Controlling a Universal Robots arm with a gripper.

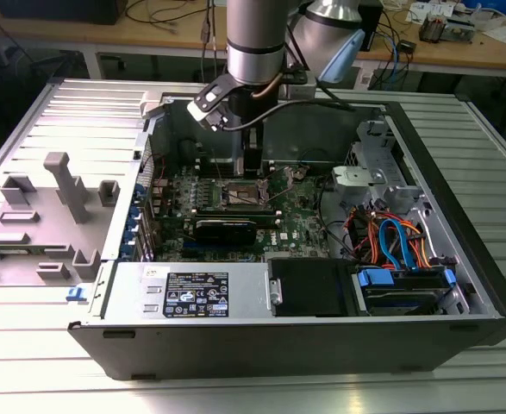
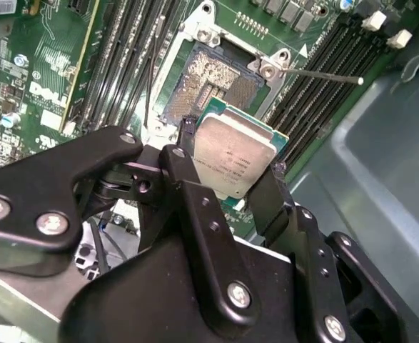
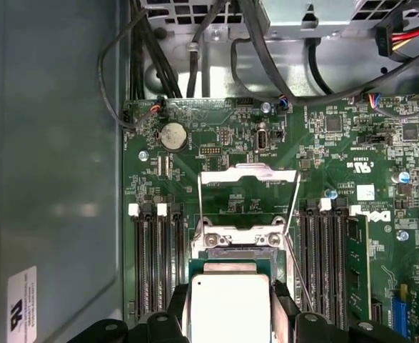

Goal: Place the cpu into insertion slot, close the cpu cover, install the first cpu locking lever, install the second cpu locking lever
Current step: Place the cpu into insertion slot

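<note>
On the desk [image 1: 37, 371] lies an open computer case [image 1: 261, 345]. Inside, on its motherboard [image 3: 323, 136], the cpu cover [image 3: 248, 174] stands flipped open, the insertion slot [image 2: 213, 78] bare. The jaws grip the cpu [image 2: 234, 153] close to that slot.

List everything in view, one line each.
computer case: one, black, lid off
motherboard: one, green, inside the case
insertion slot: one, silver-rimmed, on motherboard, empty
cpu cover: one, silver, swung open beside slot
locking levers: two, thin metal, flanking slot
memory slots: several, black, both sides of slot
cables: bundle, orange and blue, exterior view's right
cpu: one, silver-grey, held near slot
hand: one, black, shut on cpu
arm: one, silver, reaching into case
</note>
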